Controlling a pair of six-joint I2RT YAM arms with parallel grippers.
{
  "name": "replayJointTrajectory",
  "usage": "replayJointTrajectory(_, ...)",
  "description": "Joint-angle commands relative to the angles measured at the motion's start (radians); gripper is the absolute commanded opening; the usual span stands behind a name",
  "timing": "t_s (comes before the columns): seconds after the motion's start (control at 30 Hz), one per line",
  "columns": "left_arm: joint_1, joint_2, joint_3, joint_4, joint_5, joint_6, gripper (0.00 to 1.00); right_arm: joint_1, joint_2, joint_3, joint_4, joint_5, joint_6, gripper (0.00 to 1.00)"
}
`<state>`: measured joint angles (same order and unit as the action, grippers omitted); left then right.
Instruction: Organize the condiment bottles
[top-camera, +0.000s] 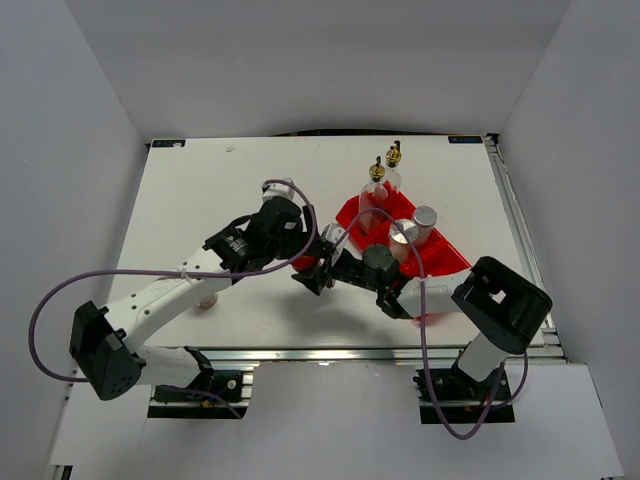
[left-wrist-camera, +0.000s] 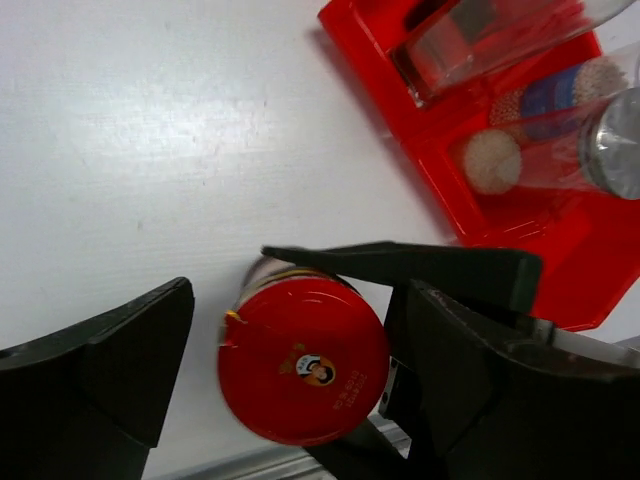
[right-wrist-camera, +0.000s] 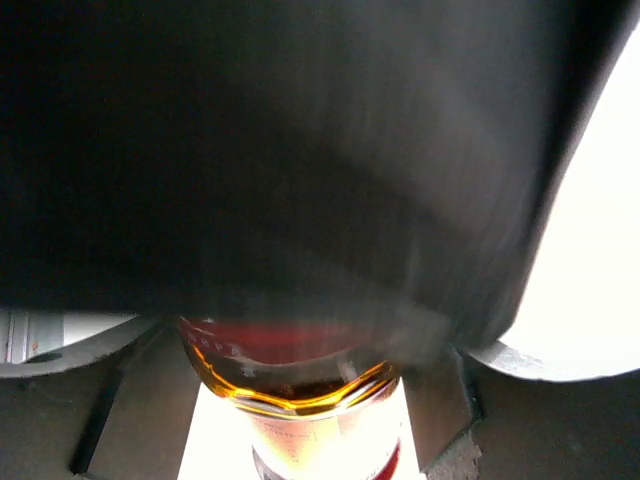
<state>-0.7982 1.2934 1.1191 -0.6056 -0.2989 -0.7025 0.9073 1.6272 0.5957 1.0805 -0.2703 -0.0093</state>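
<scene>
Your left gripper (left-wrist-camera: 300, 340) hangs wide open around the red-lidded jar (left-wrist-camera: 303, 372), and the right gripper (right-wrist-camera: 290, 400) holds it: seemingly a hand-over, so secure it before moving to the red bin (left-wrist-camera: 580, 260) just beyond.

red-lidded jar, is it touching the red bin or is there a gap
Apart. The left wrist view shows the red-lidded jar held above the white table, with a bare strip of table between the jar and the near edge of the red bin.
</scene>
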Motion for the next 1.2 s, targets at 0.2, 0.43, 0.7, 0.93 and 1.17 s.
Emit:
replayJointTrajectory(0.2,-0.003,-0.124,0.103,0.001,-0.228,-0.018,0.98,0.001,-0.306,-0.161,0.067,0.097,0.06,0.17)
replayJointTrajectory(0.43,0.075,-0.184,0.013,0.062,-0.41,-0.063,0.98,-0.007,-0.689,-0.287,-0.214,0.393,0.063,0.06)
replayJointTrajectory(0.7,0.361,-0.091,-0.087,0.247,-0.063,-0.019,0.98,-0.096,-1.046,-0.344,-0.502,0.844,0.074,0.04)
replayJointTrajectory(0.93,0.398,0.007,-0.085,0.293,-0.016,0.006,0.98,-0.2,-1.133,-0.395,-0.493,1.189,0.049,0.0)
replayJointTrajectory(1.17,0.41,-0.028,-0.12,0.273,-0.065,0.018,0.98,-0.332,-1.043,-0.458,-0.325,1.197,0.081,0.0)
